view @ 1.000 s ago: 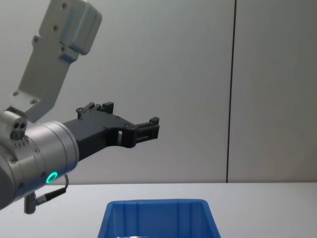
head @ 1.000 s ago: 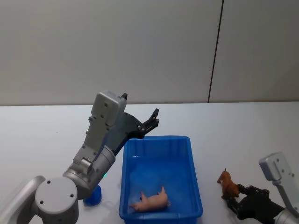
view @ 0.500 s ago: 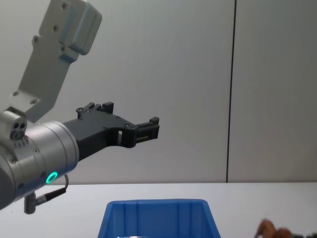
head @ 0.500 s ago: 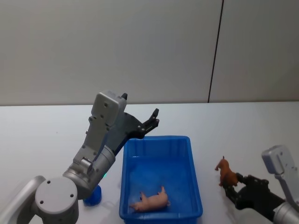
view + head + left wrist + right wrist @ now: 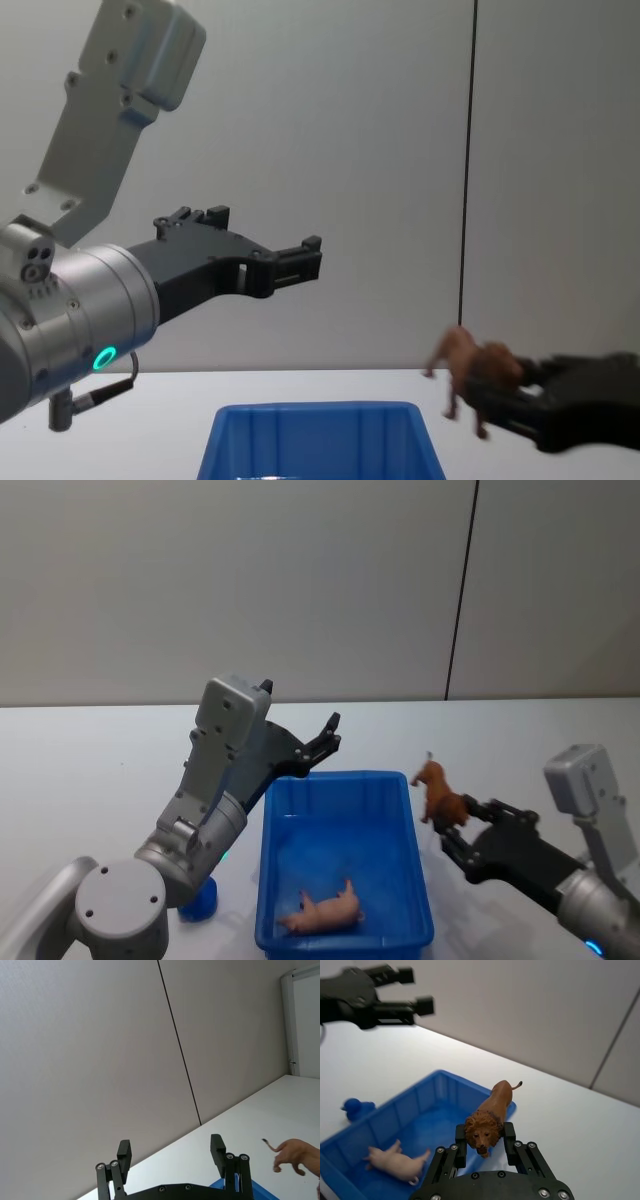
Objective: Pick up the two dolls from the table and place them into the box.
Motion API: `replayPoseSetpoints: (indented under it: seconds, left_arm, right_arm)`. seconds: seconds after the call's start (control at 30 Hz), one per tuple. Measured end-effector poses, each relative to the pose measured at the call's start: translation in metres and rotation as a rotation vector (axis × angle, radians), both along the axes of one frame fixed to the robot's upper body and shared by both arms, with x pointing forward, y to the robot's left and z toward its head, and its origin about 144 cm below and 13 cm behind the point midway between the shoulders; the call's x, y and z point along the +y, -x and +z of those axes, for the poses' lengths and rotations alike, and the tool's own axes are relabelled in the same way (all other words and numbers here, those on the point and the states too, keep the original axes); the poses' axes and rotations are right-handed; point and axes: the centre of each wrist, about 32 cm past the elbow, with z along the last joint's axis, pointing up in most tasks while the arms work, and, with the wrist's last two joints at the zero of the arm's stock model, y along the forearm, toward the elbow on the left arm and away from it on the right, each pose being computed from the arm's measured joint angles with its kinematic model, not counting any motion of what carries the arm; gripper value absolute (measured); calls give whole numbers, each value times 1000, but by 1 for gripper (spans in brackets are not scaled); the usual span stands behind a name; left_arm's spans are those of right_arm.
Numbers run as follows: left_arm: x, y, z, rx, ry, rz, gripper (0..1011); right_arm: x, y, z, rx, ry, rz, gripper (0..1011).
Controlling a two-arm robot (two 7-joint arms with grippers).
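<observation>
Your right gripper (image 5: 452, 825) squeezes the brown lion doll (image 5: 440, 792) by its head. It is up in the air at the middle right of the head view, just beside the right rim of the blue box (image 5: 335, 777). The pink pig doll (image 5: 325, 912) lies on its side inside the box, low in the frame. Your left gripper (image 5: 325, 738) hangs above the table (image 5: 100, 770) behind the box, near the middle, fingers spread wide, holding nothing.

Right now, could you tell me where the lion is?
Head view: the lion is held aloft in the right gripper, beside the far right corner of the box.
</observation>
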Motion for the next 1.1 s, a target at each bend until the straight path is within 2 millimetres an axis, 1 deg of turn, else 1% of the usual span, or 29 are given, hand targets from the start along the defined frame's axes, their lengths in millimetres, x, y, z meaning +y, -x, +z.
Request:
replayPoseSetpoints:
  seconds: [0.17,0.27,0.43,0.53,0.57,0.67,0.7,0.8,0.83,0.87,0.9,1.1]
  left_arm:
    - [0,0,0,0,0,0,1001]
    - [0,0,0,0,0,0,1001]
    - [0,0,0,0,0,0,1001]
    - [0,0,0,0,0,0,1001]
    - [0,0,0,0,0,0,1001]
    - [0,0,0,0,0,0,1001]
    - [0,0,0,0,0,0,1001]
    - [0,0,0,0,0,0,1001]
    - [0,0,0,0,0,0,1001]
    - [0,0,0,0,0,0,1001]
    - [0,0,0,0,0,0,1001]
    - [0,0,0,0,0,0,1001]
  right_arm:
    - [12,-4,8,-25,-14,56,420]
    - [23,-8,14,-29,-21,96,420]
    - [36,-13,16,-9,-17,133,420]
    - [44,-16,16,9,-10,148,489]
    - [45,-18,16,11,-9,151,546]
    - [51,-21,15,27,-5,159,601]
    - [54,-23,15,33,-3,161,661]
    - [58,-26,15,40,-1,164,746]
    - [58,-27,15,40,0,164,784]
    - [59,-27,15,41,0,164,799]
    - [59,-28,15,42,0,163,850]
    - [56,-31,16,44,-10,145,985]
